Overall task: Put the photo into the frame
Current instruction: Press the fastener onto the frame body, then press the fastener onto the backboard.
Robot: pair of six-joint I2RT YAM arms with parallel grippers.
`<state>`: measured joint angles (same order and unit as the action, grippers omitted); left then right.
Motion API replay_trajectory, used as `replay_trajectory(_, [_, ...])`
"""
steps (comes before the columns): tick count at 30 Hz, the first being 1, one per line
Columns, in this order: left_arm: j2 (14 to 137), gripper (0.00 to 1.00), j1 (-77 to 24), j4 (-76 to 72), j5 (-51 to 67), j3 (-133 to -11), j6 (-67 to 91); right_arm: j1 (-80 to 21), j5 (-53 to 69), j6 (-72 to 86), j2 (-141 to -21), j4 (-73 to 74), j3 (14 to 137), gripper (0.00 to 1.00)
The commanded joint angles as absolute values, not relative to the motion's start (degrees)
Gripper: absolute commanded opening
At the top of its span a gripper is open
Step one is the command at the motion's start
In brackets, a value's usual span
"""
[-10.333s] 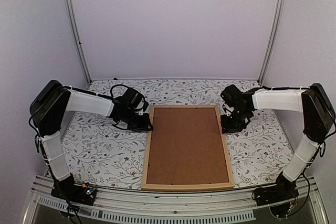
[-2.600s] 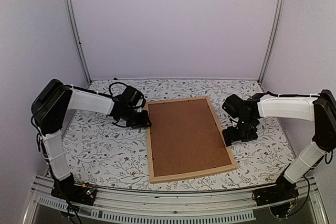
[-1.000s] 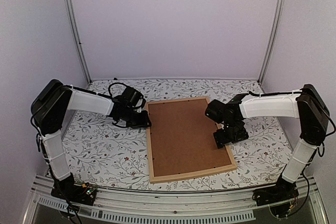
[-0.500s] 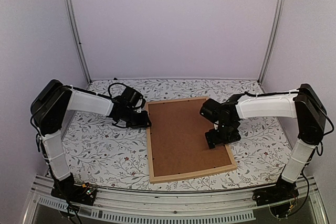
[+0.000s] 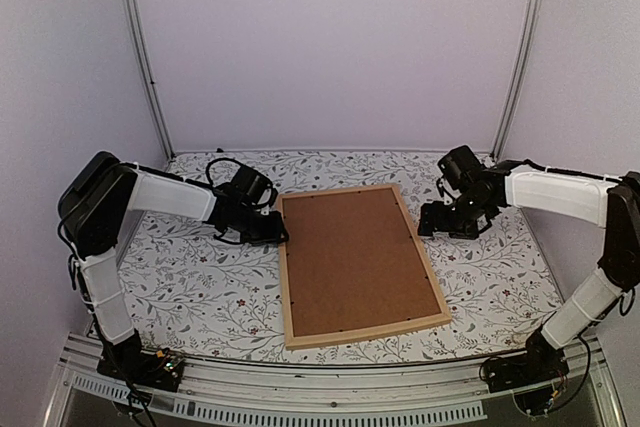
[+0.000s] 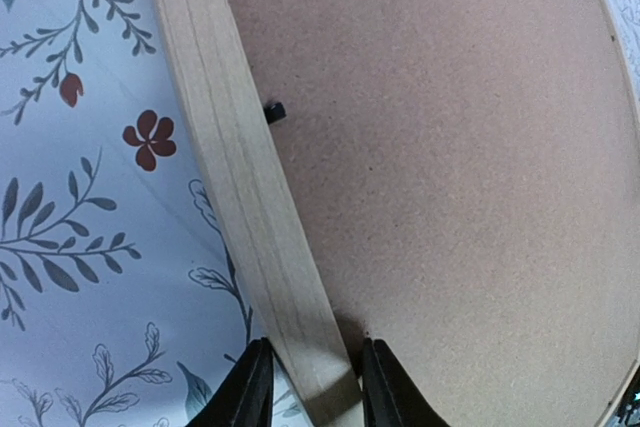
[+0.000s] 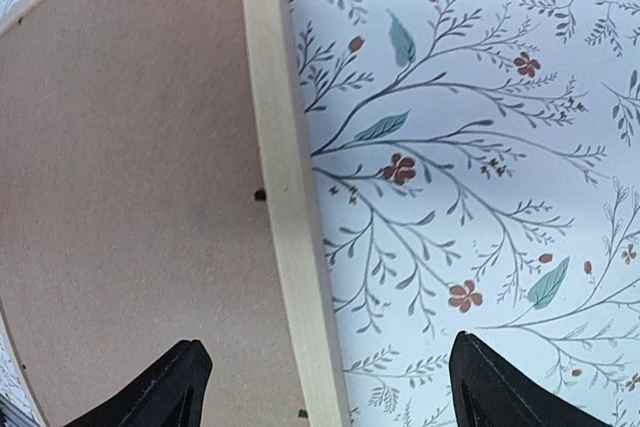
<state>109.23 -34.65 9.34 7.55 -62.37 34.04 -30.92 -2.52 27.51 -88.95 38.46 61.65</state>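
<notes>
The light wood frame (image 5: pixel 283 277) lies flat on the table, slightly askew, with a brown backing board (image 5: pixel 355 257) filling it. The photo is hidden or out of view. My left gripper (image 5: pixel 277 234) is shut on the frame's left rail (image 6: pixel 235 167) near the far left corner, one finger on the cloth side and one on the backing board (image 6: pixel 450 147). My right gripper (image 5: pixel 430 222) stands open above the right rail (image 7: pixel 285 147), straddling it with one finger over the backing board (image 7: pixel 130 177) and one over the cloth.
A floral tablecloth (image 5: pixel 200 287) covers the table. Small black retaining tabs (image 6: pixel 274 110) (image 7: pixel 260 194) sit along the frame's inner edge. Metal posts (image 5: pixel 140 57) and pale walls close in the back and sides. A metal rail (image 5: pixel 330 387) runs along the near edge.
My right gripper has drawn back from over the backing board, moving right and farther away to the right rail. The frame and my left gripper have held still over the last second.
</notes>
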Motion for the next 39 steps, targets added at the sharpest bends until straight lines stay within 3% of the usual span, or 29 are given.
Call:
replay_trajectory(1, [109.1,0.33,-36.3,14.3,10.8,-61.3,32.8,-26.2,2.6,23.7,-89.5,31.6,60.6,0.86])
replay_trajectory(12, [109.3,0.34,-36.2,15.2,10.6,-61.8,32.4,-25.1,-3.7,19.9,-103.6,36.4,71.4,0.82])
replay_trajectory(39, [110.1,0.34,-36.3,14.5,11.3,-61.2,32.3,-28.9,-9.9,18.6,-111.9,41.0,76.2,0.82])
